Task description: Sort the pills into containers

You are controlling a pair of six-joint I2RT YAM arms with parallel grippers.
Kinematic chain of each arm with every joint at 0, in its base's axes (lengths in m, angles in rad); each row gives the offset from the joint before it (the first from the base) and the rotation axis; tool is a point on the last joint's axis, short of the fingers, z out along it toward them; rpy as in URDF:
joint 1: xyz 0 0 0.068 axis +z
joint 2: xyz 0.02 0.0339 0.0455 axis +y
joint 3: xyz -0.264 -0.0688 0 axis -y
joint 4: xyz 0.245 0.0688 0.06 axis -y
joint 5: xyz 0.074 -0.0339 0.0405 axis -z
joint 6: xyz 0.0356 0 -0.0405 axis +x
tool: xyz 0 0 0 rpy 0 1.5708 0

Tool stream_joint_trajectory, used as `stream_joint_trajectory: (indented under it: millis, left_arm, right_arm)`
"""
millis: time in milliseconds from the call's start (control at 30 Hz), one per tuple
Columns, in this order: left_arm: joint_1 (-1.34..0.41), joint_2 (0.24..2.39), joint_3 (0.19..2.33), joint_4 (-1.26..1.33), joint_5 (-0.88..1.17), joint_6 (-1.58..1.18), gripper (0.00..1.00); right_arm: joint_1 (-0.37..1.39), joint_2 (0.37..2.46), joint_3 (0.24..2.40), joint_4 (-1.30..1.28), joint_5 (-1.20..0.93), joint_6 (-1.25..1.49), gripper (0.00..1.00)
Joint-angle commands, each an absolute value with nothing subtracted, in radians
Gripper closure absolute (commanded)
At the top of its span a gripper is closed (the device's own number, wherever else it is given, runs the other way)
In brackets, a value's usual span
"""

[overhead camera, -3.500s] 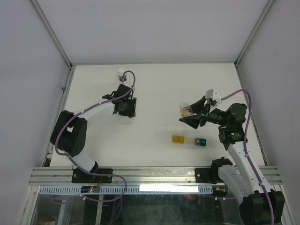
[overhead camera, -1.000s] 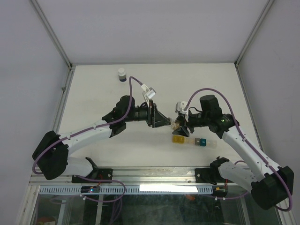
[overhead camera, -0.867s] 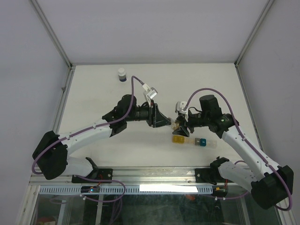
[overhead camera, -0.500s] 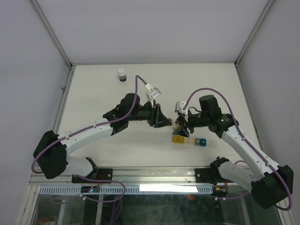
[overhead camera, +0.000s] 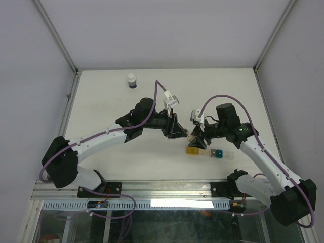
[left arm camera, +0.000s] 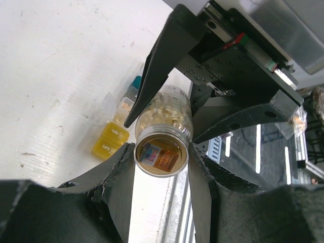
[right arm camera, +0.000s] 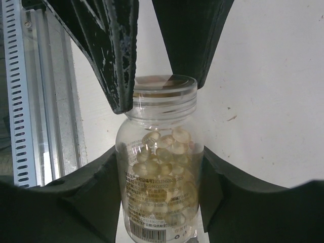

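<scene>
My right gripper (overhead camera: 196, 136) is shut on the body of a small clear vial (overhead camera: 191, 134) and holds it level, just above and behind the containers (overhead camera: 193, 150), a yellow, clear, teal, clear strip. The vial (right arm camera: 161, 167) is full of pale cream pills (right arm camera: 169, 147). My left gripper (overhead camera: 183, 132) faces it, and its fingers (right arm camera: 115, 61) sit against both sides of the vial's clear cap (left arm camera: 161, 157). In the left wrist view the strip (left arm camera: 110, 144) lies below the vial, and one tan bit shows in its clear compartment (left arm camera: 123, 105).
A white-capped dark blue bottle (overhead camera: 131, 80) stands at the back left of the white table. A metal rail (overhead camera: 167, 190) runs along the near edge between the arm bases. Walls close in the left, right and back sides.
My left arm swung from beside the blue bottle to the vial's cap. In the last second its wrist rolled on the cap. My right gripper brought the vial down over the strip, then stayed still.
</scene>
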State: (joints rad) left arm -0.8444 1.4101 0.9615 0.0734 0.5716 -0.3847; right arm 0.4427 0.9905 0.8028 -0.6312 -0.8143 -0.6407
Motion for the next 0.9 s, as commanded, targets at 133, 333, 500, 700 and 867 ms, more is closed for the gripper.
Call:
stream_joint_trajectory:
  millis: [133, 333, 500, 700, 867]
  left_arm:
    - [-0.865, 1.478, 1.014, 0.066, 0.783, -0.098, 0.73]
    - [-0.865, 1.478, 0.999, 0.055, 0.927, 0.199, 0.73]
    - [-0.864, 1.490, 1.014, 0.045, 0.956, 0.335, 0.73]
    - [-0.864, 1.494, 1.044, 0.046, 0.924, 0.350, 0.67]
    - [-0.865, 1.468, 1.032, 0.055, 0.886, 0.338, 0.60]
  right_arm:
    - [0.425, 0.956, 0.848, -0.531, -0.957, -0.617, 1.00]
    - [0.415, 0.950, 0.845, -0.530, -0.977, -0.615, 1.00]
    - [0.413, 0.950, 0.843, -0.529, -0.976, -0.615, 1.00]
    - [0.409, 0.950, 0.843, -0.530, -0.977, -0.615, 1.00]
    - [0.405, 0.948, 0.843, -0.531, -0.978, -0.615, 1.00]
